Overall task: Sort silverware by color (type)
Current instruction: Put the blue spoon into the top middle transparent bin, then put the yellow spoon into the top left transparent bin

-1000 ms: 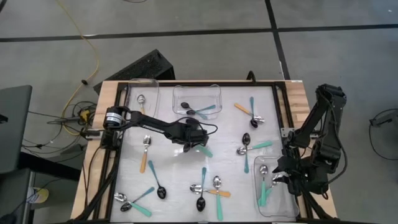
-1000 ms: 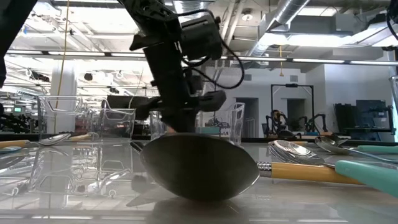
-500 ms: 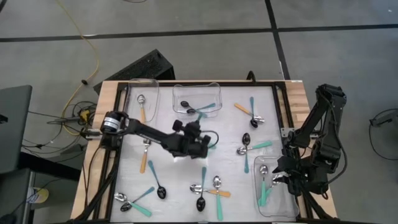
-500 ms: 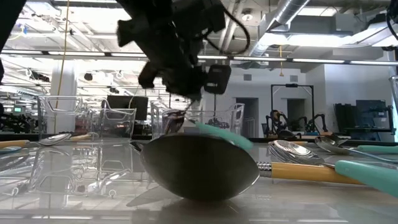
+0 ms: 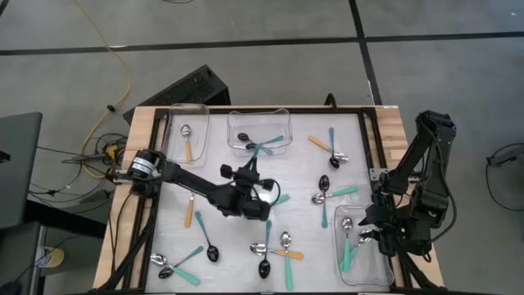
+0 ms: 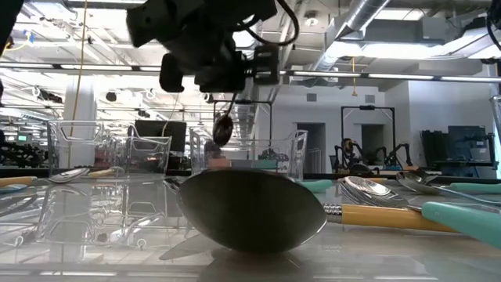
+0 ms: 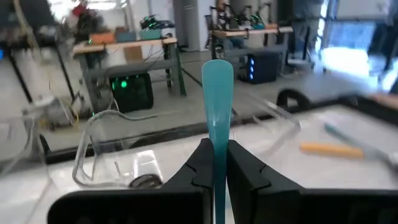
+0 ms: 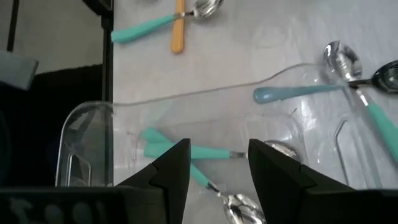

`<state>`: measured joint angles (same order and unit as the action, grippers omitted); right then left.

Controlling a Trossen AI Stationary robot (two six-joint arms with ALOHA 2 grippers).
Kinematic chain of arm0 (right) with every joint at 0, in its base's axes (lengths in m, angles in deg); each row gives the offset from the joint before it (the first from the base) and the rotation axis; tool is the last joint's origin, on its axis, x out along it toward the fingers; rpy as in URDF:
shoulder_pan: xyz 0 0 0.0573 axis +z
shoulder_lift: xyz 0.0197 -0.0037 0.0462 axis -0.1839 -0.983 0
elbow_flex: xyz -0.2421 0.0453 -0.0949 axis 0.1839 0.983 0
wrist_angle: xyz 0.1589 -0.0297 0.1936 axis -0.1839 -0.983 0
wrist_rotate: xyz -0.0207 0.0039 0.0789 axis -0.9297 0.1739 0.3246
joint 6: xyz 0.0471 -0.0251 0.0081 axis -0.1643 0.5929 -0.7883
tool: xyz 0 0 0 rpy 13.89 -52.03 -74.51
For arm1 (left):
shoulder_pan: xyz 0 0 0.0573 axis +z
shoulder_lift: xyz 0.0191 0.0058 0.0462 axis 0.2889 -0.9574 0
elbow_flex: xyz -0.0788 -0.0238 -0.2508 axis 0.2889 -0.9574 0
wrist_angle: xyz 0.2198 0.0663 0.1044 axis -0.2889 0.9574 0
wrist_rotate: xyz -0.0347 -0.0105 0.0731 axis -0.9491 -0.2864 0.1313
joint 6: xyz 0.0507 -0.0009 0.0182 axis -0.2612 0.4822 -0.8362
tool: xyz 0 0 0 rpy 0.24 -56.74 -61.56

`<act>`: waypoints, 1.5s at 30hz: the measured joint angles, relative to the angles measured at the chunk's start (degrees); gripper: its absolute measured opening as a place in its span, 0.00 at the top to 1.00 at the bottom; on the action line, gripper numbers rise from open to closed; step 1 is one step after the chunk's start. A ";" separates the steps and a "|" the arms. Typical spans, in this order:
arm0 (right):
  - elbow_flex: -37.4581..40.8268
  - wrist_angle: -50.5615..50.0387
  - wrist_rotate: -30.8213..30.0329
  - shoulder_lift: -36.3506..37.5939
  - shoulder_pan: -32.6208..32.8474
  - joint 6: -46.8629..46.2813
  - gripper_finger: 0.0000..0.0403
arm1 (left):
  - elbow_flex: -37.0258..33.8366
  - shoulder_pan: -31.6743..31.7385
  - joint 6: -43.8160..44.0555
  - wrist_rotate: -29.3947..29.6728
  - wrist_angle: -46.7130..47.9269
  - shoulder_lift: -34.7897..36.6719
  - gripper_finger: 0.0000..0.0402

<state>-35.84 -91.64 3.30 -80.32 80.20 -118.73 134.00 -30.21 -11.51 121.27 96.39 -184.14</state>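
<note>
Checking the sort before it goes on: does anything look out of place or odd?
Nothing damaged or spilled. Loose spoons lie scattered on the table, several crossed in pairs. The one oddity: the left pincer is shut on a teal-handled spoon lifted off the table, bowl dangling down in the low view.

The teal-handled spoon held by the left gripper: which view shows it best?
The left wrist view: the teal-handled spoon stands clamped between the left gripper's fingers. The high view shows only teal handle past the gripper. The low view shows its dark bowl hanging. The right wrist view misses it.
</note>
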 joint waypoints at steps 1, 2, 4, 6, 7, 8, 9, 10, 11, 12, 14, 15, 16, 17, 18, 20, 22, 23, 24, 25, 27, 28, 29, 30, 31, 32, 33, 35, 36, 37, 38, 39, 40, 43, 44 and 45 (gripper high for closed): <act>0.01 -0.02 -0.69 0.00 -0.15 -0.01 0.54 | 0.00 0.79 1.08 -0.18 -0.03 0.89 0.99; 0.01 0.00 -1.01 0.00 -0.46 0.05 0.54 | 0.00 1.81 1.36 -0.74 -0.04 2.01 0.99; 0.01 0.00 -1.03 0.00 -1.36 0.07 0.54 | 0.00 4.12 0.33 -2.90 -0.20 4.70 0.99; 0.01 0.00 -1.07 0.00 -2.17 0.07 0.54 | 0.00 7.08 -4.36 -7.73 -0.62 7.61 0.99; 0.01 0.00 -1.09 0.00 -2.60 0.38 0.54 | 0.00 8.86 -8.72 -12.17 -2.16 9.10 0.99; 0.01 0.15 -1.09 0.00 -3.03 1.03 0.54 | 0.00 10.90 -14.15 -17.89 -4.00 10.70 0.99; 0.01 0.34 -1.09 0.00 -3.44 1.70 0.54 | 0.00 13.08 -20.02 -23.98 -6.98 11.95 0.99; 0.01 0.47 -1.08 0.02 -3.84 2.38 0.54 | 0.00 15.21 -27.45 -30.84 -11.28 12.96 0.99; 0.01 0.62 -1.04 0.02 -4.32 2.87 0.54 | 0.01 17.52 -36.16 -38.38 -15.57 13.96 0.99; 0.01 0.61 -0.97 0.02 -4.83 3.40 0.54 | 0.07 19.69 -43.55 -45.74 -18.92 14.73 0.99; 0.01 0.67 -0.79 0.04 -5.87 4.31 0.54 | 1.75 24.31 -53.56 -59.35 -20.40 15.50 0.99; 0.01 0.72 -0.44 0.04 -6.50 4.46 0.54 | 3.61 26.72 -57.93 -65.17 -17.87 15.65 0.99; 0.01 0.61 -0.08 0.04 -7.03 4.43 0.54 | 5.86 28.84 -61.59 -69.19 -12.65 15.69 0.99; 0.01 0.65 0.05 0.04 -7.54 4.41 0.54 | 7.88 31.05 -64.53 -71.63 -7.42 15.69 0.99; 0.01 0.86 0.10 0.04 -7.98 4.42 0.54 | 9.76 32.95 -67.30 -73.54 -2.64 15.42 0.99; 0.01 1.13 0.16 0.04 -8.72 4.42 0.54 | 12.30 36.04 -73.27 -77.11 2.93 14.10 0.99; 0.01 1.25 0.22 0.04 -9.25 4.47 0.54 | 12.81 38.35 -77.73 -81.21 5.61 12.92 0.99; 0.01 1.18 0.20 0.05 -9.76 4.47 0.54 | 12.86 38.74 -79.35 -82.70 5.07 12.11 0.99; 0.01 0.98 0.22 0.04 -10.28 4.50 0.54 | 12.99 39.16 -80.94 -84.40 4.11 11.29 0.99; 0.01 0.75 0.35 0.04 -10.90 4.55 0.54 | 13.04 39.59 -82.56 -85.46 4.00 10.32 0.99; 0.01 0.61 0.38 0.10 -12.07 4.53 0.54 | 13.05 39.81 -85.18 -85.64 4.31 7.91 0.99; 0.01 0.65 0.38 0.07 -12.67 4.54 0.54 | 13.04 39.85 -86.33 -85.49 4.36 6.67 0.99; 0.01 0.61 0.38 0.07 -13.26 4.53 0.54 | 12.96 39.89 -87.28 -85.21 4.61 5.49 0.99; 0.01 0.63 0.38 0.09 -13.72 4.45 0.54 | 12.94 39.88 -88.10 -85.01 4.94 4.60 0.98; 0.01 0.71 0.38 0.09 -14.13 4.45 0.54 | 12.92 39.82 -88.95 -84.84 4.84 4.05 0.98; 0.01 0.74 0.40 0.09 -14.55 4.44 0.54 | 12.92 39.78 -89.32 -84.64 4.80 3.81 0.98; 0.01 0.71 0.40 0.08 -14.87 4.44 0.54 | 12.94 39.61 -89.34 -84.18 4.74 3.61 0.98; 0.01 0.76 0.37 0.09 -15.42 4.47 0.54 | 12.96 39.41 -88.27 -83.17 4.68 3.49 0.96; 0.01 0.65 0.29 0.09 -15.68 4.47 0.54 | 12.96 39.26 -87.79 -82.91 4.91 3.42 0.95; 0.01 0.61 -0.05 0.09 -16.03 4.54 0.54 | 12.96 39.09 -87.73 -82.90 5.09 3.40 0.93; 0.01 0.63 -0.83 0.07 -16.52 4.95 0.54 | 12.96 38.88 -87.81 -82.94 5.06 3.39 0.90; 0.01 0.72 -1.42 0.07 -17.05 5.55 0.54 | 12.96 38.65 -88.04 -82.94 4.95 3.42 0.87; 0.01 0.69 -2.07 0.05 -17.65 5.85 0.54 | 12.96 38.46 -88.12 -82.88 4.90 3.45 0.83; 0.01 0.37 -4.74 0.04 -20.23 6.93 0.54 | 12.96 37.93 -88.10 -80.81 4.86 3.45 0.73; 0.01 0.39 -5.32 0.04 -21.57 8.00 0.54 | 12.97 37.73 -88.13 -79.28 4.95 3.45 0.70; 0.01 0.31 -5.31 0.07 -23.44 9.61 0.54 | 13.45 37.51 -88.31 -77.36 6.04 3.45 0.67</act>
<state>-35.82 -91.33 -2.01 -80.26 56.76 -109.12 147.45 7.30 -99.81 43.91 102.43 -180.69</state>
